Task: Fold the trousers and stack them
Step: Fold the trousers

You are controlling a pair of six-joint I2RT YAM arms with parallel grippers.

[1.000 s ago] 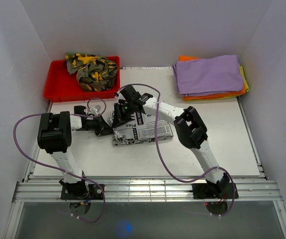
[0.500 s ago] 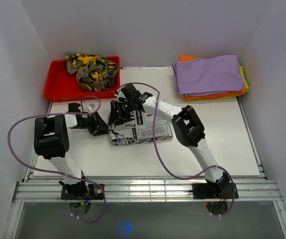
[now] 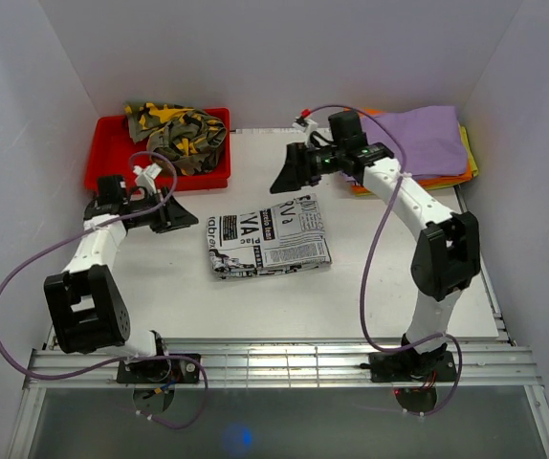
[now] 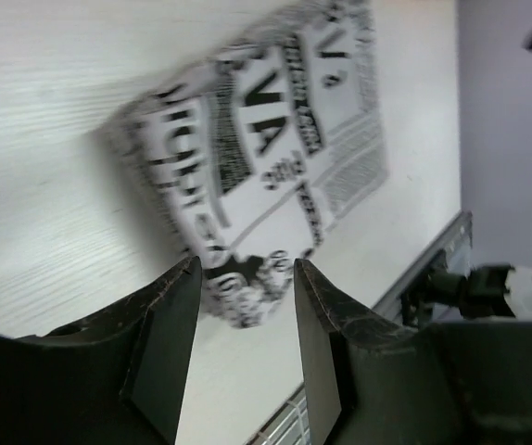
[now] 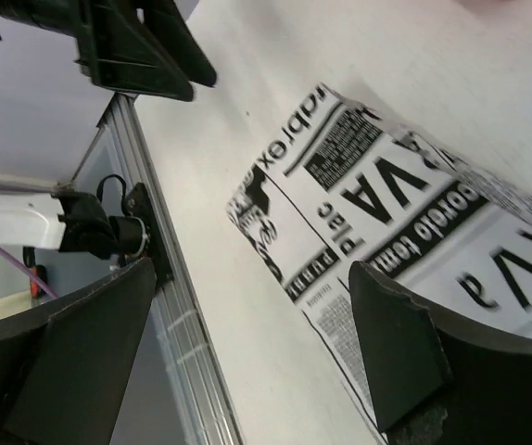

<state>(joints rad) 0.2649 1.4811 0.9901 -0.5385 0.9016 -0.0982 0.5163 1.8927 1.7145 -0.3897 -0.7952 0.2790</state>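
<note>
Centre of frame: folded newsprint trousers [image 3: 268,245] lie flat on the table [image 3: 160,296], neither arm touching them. Left of centre: left gripper [image 3: 185,218], jaws parted, holding nothing. Above centre: right gripper [image 3: 281,180], jaws wide apart, also holding nothing. Upper right: stack [image 3: 404,143] of folded trousers, purple uppermost. Upper left: red tray [image 3: 107,177] holding crumpled camouflage trousers [image 3: 179,134]. The likely step is stacking: pinch every layer at one edge so the fold holds, then land it square.

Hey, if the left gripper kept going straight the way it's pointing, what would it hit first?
Probably the folded newspaper-print trousers, lying straight ahead of the left gripper in its wrist view. Its tilt is unclear, so it might touch the table first.
</note>
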